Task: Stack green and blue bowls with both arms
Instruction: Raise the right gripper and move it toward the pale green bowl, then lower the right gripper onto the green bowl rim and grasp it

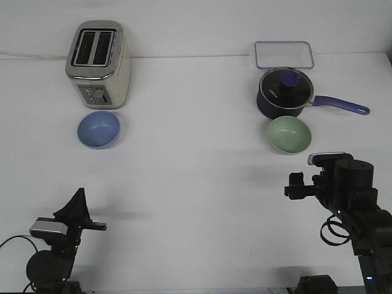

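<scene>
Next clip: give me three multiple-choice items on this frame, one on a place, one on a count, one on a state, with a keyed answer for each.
1. The blue bowl sits:
A. in front of the toaster
B. beside the saucepan
C. inside the green bowl

2. Bowls on the table:
A. one
B. two
C. three

3. The saucepan is:
A. lidded
B. uncovered
C. tipped over

Answers:
1 A, it lies just before the toaster's front.
2 B, one blue, one green.
3 A, a knobbed lid covers it.
</scene>
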Motion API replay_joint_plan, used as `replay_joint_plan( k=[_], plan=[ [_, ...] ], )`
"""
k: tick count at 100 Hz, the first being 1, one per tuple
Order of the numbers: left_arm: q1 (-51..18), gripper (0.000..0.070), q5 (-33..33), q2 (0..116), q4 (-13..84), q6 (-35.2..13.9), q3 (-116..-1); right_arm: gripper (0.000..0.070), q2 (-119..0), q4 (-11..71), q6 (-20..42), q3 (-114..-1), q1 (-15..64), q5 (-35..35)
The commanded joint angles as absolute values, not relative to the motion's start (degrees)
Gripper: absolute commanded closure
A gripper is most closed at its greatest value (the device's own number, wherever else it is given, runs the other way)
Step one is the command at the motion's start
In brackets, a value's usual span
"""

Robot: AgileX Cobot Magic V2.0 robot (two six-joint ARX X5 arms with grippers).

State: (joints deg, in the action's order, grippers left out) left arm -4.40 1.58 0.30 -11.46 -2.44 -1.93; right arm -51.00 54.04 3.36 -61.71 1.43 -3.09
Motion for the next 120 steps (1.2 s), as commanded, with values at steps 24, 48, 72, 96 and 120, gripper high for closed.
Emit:
replay_joint_plan(
  k=[24, 48, 72, 96, 120],
  plan=[
    [-4.4, 0.0689, 1.4, 0.2, -12.1, -2.0, -0.8, 0.0189, -62.5, 52.9, 2.3, -69.9, -3.6, -1.5],
    [-4.4, 0.0689, 1.5, 0.2, -12.1, -2.0, -0.8, 0.019, -75.4, 49.6, 0.1, -76.5, -8.6, -1.6],
    [-4.4, 0.0689, 1.4, 0.2, -12.1, -2.0, -0.8, 0.0191, -87.8, 45.8, -2.6, -81.4, -10.9, -2.0],
    [-4.4, 0.0689, 1.4, 0.2, -12.1, -2.0, -0.8, 0.0191, -97.3, 39.5, -3.3, -81.5, -11.0, -4.7],
    [-4.4, 0.0689, 1.4, 0.2, -12.1, -2.0, -0.8, 0.019, -104.6, 36.5, -3.3, -81.5, -11.0, -4.8]
  ],
)
